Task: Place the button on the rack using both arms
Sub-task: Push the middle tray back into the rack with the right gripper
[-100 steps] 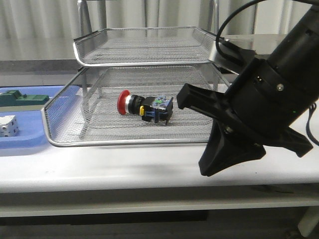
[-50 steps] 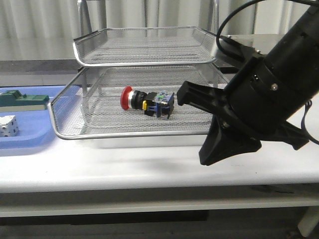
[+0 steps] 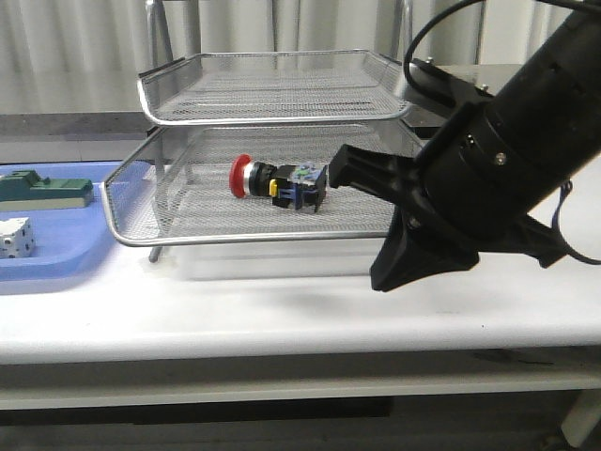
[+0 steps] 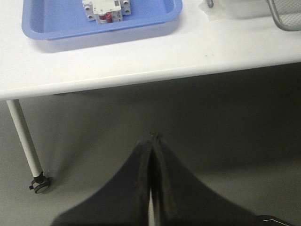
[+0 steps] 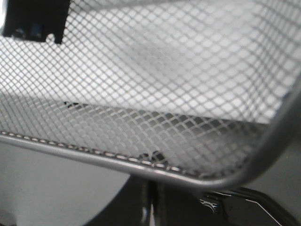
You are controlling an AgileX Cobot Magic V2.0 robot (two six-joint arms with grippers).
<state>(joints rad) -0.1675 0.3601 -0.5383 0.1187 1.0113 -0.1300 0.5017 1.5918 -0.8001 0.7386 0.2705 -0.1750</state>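
The button (image 3: 277, 181), red cap to the left, lies on its side in the lower mesh tier of the rack (image 3: 272, 94). My right arm (image 3: 488, 178) reaches in from the right, at that tier's front right corner. In the right wrist view my right gripper (image 5: 151, 190) is shut, its tips just under the tier's wire rim (image 5: 117, 157), and the button's black body (image 5: 33, 21) shows through the mesh. My left gripper (image 4: 151, 140) is shut on nothing and hangs over the floor, off the table's front edge.
A flat blue tray (image 3: 56, 268) left of the rack holds a green block (image 3: 47, 188) and a white cube (image 3: 14, 237). The left wrist view shows the blue tray (image 4: 47, 30), a white switch unit (image 4: 106, 9) and a table leg (image 4: 23, 141).
The lower tier with the button has slid back into the rack, away from the table's front edge. My right arm has moved with it, a little back and to the left.
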